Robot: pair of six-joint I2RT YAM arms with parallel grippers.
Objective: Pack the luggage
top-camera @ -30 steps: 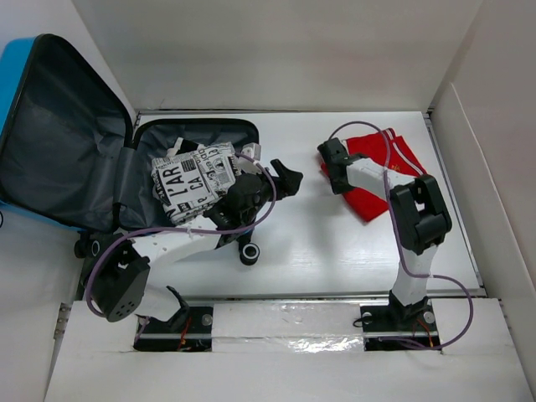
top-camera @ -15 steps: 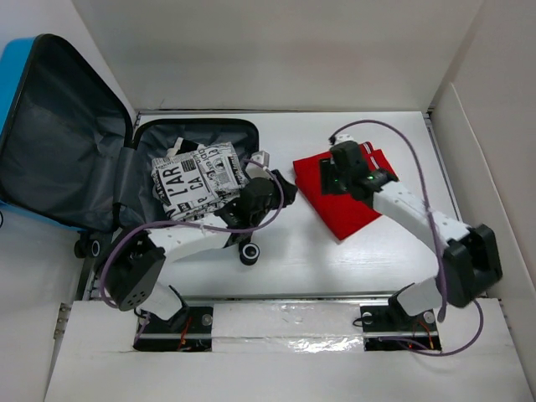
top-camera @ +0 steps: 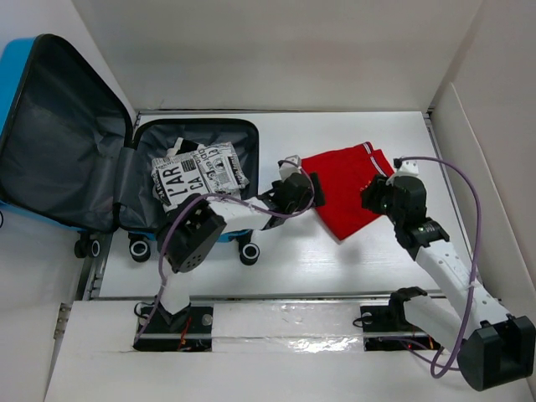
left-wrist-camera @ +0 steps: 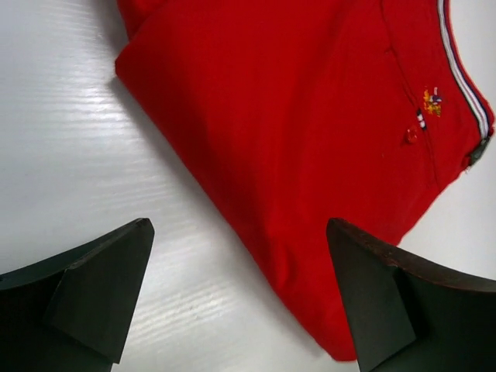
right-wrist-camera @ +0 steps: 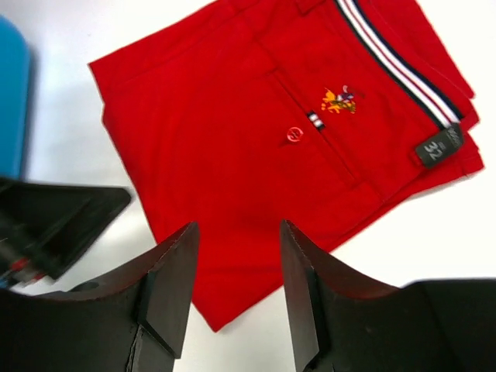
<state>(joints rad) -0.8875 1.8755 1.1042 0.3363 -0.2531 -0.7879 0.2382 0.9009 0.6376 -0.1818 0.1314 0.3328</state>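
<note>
Top external: the luggage [top-camera: 155, 142] is lying open at 9 o'clock on the table [top-camera: 335, 251]. Its lid [top-camera: 59, 126] is propped up at 10 o'clock, showing grey lining. 1 folded black-and-white printed garment [top-camera: 197, 177] is sitting in the base. The red shorts [top-camera: 347, 188] are lying folded on the table at 3 o'clock of the luggage, apart from it and not packed yet.

My left gripper [top-camera: 295, 191] is hovering at the shorts' 9 o'clock edge, jaws spread wide and holding nothing. In the left wrist view, 1 finger is sitting over bare table and the other over red cloth. So I'm straddling the folded edge, which I read as setup for a pinch there. I can't tell if the pads are touching down.

My right gripper [top-camera: 381, 194] is hovering at the shorts' 3 o'clock side, jaws part-way apart and empty. The right wrist view is looking down on the striped waistband [right-wrist-camera: 395, 66], with the size tag [right-wrist-camera: 439, 145] at 2 o'clock.

My judgement:
- 1 item is in and the shorts are next.
- The next move needs the jaws closing on all the layers, then a carry toward 9 o'clock into the base.
- The risk is catching only the top layer, so the fold is opening mid-carry.
</note>
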